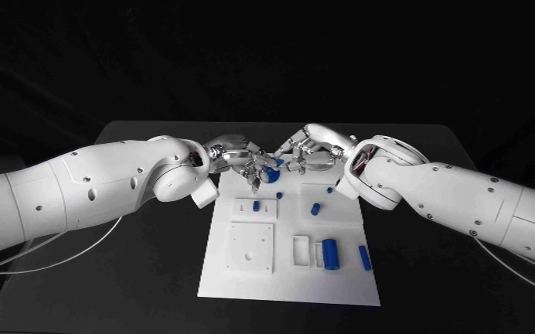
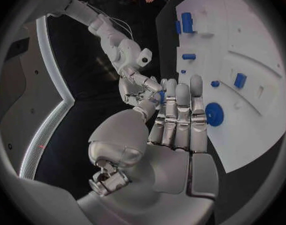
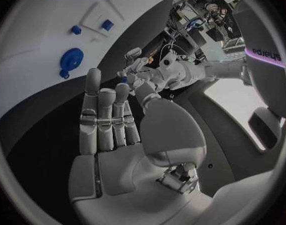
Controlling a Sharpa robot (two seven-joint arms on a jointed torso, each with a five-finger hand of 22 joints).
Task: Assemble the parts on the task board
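Both silver many-fingered hands, left (image 1: 236,152) and right (image 1: 307,150), met over the far edge of the white flat task board (image 1: 259,272), fingers straight and side by side, the left hand holding a small blue part. A round blue disc part (image 1: 272,174) lay just below them at that far edge. The other small blue parts lay across the board's middle, a larger blue cylinder (image 1: 331,253) standing toward its near right corner.

task board (image 1: 292,276): 1 | blue parts (image 1: 330,253) visible in head view: 8, comprising 1 round disc, 2 long cylinders, 5 small pieces | hands (image 1: 236,155): 2 | arms (image 1: 95,189): 2 | table (image 1: 145,257): 1
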